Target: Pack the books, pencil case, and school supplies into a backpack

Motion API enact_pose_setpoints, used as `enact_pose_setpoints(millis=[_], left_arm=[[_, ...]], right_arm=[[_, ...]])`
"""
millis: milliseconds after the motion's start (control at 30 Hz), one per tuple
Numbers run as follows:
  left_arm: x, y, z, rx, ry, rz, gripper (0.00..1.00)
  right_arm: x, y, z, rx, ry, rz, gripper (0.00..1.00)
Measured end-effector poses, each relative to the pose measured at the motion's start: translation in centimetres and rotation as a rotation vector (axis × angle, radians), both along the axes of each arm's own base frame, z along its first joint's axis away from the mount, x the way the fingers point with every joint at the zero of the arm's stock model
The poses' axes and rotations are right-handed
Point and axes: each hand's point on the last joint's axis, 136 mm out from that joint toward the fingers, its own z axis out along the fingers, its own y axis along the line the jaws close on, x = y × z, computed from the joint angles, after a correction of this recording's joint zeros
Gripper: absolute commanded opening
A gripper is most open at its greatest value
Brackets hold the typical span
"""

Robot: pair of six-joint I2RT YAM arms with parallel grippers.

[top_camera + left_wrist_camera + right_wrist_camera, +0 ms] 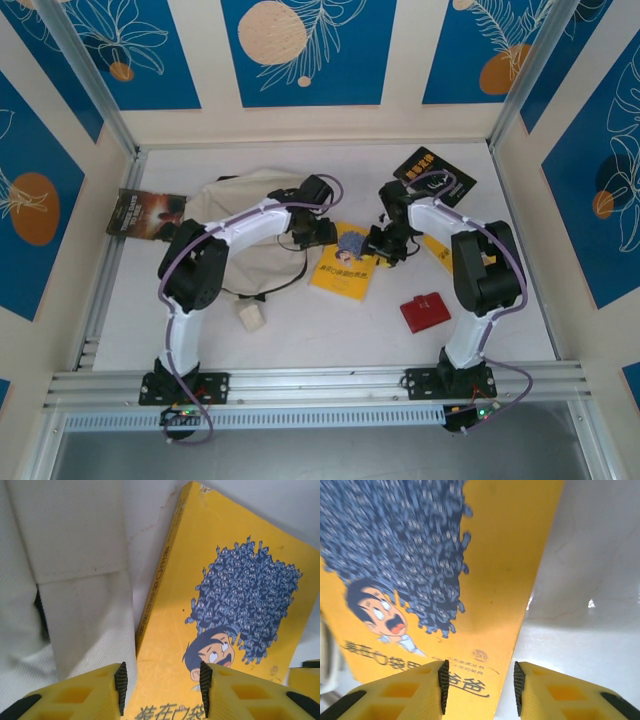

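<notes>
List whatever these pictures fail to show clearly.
- Backpack opening: in the top view the left arm lies across it, so open or zipped cannot be told.
- Yellow book far edge: in the top view it is partly covered by the left gripper and right gripper.
- Black book lettering: too small to read in the top view.
- Small cream thing near the backpack: too small to identify in the top view.

Yellow book (pixel 165 630) cover: "装在口袋" is read in black at the lower edge of the left wrist view, cut off by the frame.
Yellow book spine: small characters, too blurred to be read.
Black book (pixel 434 175): orange-yellow lettering, too small to be read.
Dark brown book (pixel 146 213): pale lettering, too small to be read.
</notes>
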Motion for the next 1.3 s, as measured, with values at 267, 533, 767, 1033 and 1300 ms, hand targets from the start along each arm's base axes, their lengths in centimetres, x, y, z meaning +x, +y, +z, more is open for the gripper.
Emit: enact_pose_setpoints(millis=[267, 533, 767, 1033, 1300], left_arm=[[0.5, -2.2, -2.0, 0.029, 0.02, -0.089, 0.39], [0.1, -2.6, -3.0, 0.079, 0.024, -0.117, 0.34], [0.0, -2.4, -3.4, 0.132, 0.009, -0.121, 0.31], [0.0, -2.2, -3.5, 0.154, -0.003, -0.12, 0.3], [0.0, -2.1, -3.8, 0.158, 0.0, -0.1, 0.27]], right_arm=[[0.5, 0.0, -0.2, 0.04, 0.009, -0.049, 0.44], [0.1, 0.1, -1.3, 0.025, 0.047, -0.058, 0.44], [-0.3, 0.4, -2.0, -0.005, 0.058, -0.042, 0.45], [-0.4, 0.7, -2.0, 0.005, 0.061, -0.04, 0.38], [-0.5, 0.8, 0.1, 0.041, 0.043, -0.065, 0.25]])
